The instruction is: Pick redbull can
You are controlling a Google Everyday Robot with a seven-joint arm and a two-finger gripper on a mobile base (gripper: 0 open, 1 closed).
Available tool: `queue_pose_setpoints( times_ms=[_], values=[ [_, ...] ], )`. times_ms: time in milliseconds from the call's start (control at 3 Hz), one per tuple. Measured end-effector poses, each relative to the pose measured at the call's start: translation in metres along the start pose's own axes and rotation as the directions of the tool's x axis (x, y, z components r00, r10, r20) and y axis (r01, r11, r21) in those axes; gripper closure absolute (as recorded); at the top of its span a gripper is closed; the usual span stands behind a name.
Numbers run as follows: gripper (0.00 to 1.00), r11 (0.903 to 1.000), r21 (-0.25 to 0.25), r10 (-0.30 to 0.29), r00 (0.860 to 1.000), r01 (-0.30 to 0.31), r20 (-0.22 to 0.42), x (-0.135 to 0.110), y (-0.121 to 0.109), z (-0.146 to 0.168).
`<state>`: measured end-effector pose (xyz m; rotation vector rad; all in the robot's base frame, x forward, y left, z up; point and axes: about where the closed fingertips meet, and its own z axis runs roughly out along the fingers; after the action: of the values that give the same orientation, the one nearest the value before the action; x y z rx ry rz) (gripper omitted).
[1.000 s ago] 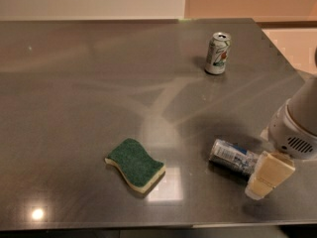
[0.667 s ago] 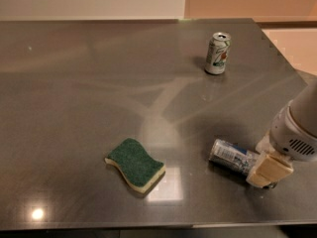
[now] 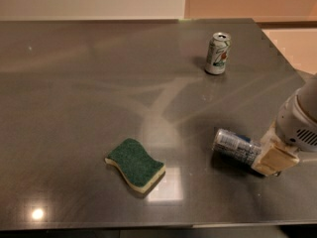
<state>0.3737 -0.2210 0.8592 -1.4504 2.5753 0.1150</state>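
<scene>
The redbull can [image 3: 237,145], slim and silver with blue patches, is held on its side just above the grey table [image 3: 99,83] at the right front. My gripper [image 3: 267,155] is low over the table at the can's right end, and its cream tip covers that end. The white arm housing [image 3: 302,120] rises from it to the right edge of the view. The can is just off the table.
A shorter white can with green and orange markings [image 3: 218,53] stands upright at the back right. A green and yellow sponge [image 3: 134,163] lies at the front middle. The table's right edge runs close behind the arm.
My gripper has closed on the can's right end and risen slightly. The can has risen slightly; the sponge and the white can have not moved.
</scene>
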Motion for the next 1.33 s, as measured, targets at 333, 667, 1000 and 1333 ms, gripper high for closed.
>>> queue_pose_setpoints(
  times_ms=[333, 667, 1000, 1333],
  values=[
    [1.00, 0.9995, 0.025, -0.019, 1.000, 0.019, -0.003, -0.006, -0.009, -0.024],
    [1.00, 0.9977, 0.052, -0.043, 0.999, 0.043, -0.003, -0.014, -0.021, -0.052],
    [1.00, 0.9955, 0.068, -0.065, 0.998, 0.065, -0.002, -0.022, -0.035, -0.075],
    [1.00, 0.9851, 0.122, -0.125, 0.992, 0.122, 0.019, -0.040, -0.049, -0.109]
  ],
)
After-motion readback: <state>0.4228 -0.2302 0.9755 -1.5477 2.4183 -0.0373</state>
